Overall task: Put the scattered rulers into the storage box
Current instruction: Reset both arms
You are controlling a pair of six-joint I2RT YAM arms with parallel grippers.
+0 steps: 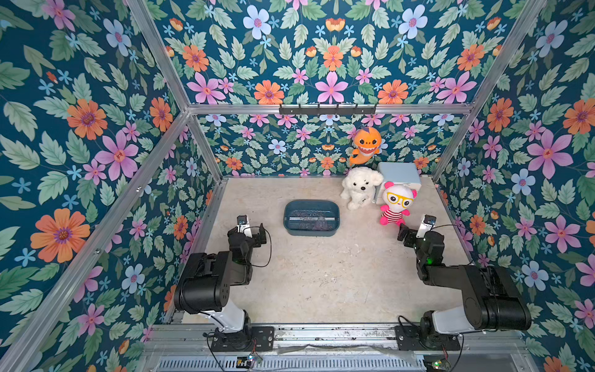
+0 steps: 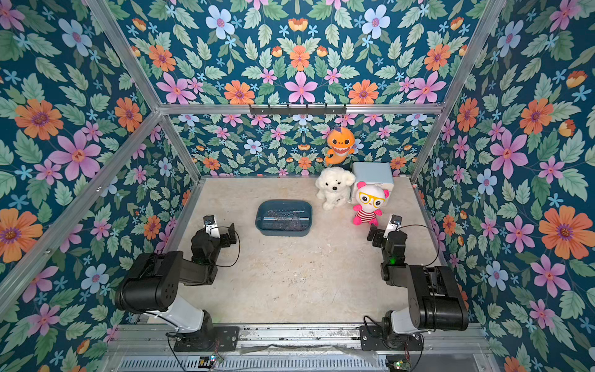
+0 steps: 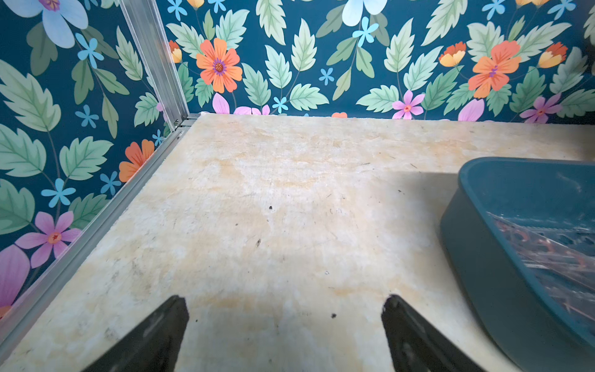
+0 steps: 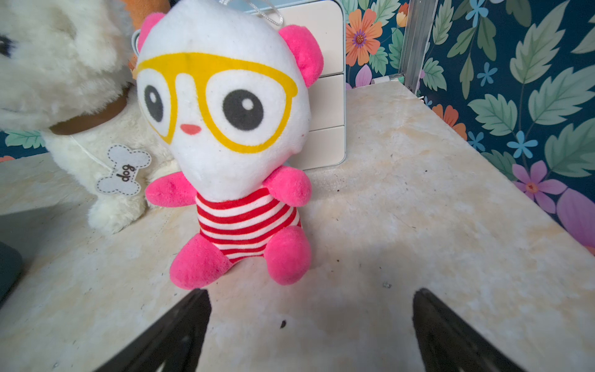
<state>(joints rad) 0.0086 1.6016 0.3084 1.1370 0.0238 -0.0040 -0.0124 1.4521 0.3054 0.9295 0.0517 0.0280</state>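
Rulers (image 1: pixel 310 220) all lie inside storage box (image 1: pixel 310 232), mid-table (image 1: pixel 322 283); I see 0 loose. My left gripper (image 3: pixel 285 299) and right gripper (image 4: pixel 311 292) gape wide, empty, flanking box. Task looks finished; next move probably just a check.

The left arm (image 1: pixel 209 283) and the right arm (image 1: pixel 483 296) look alike. Each has bulky, glossy black motor housings with rounded ends, joined by shorter black links. Each stands on a white tapered link (image 1: pixel 230 317) above a flat black base plate (image 1: pixel 257 338) dotted with small screws. A thin black cable (image 1: pixel 270 249) loops off each wrist. A green light (image 1: pixel 428 260) glows on the right arm. Each wrist carries a small camera (image 1: pixel 242 221) on a white bracket. The left gripper (image 3: pixel 285 302) and the right gripper (image 4: pixel 310 296) have matt black, wedge-shaped jaws.
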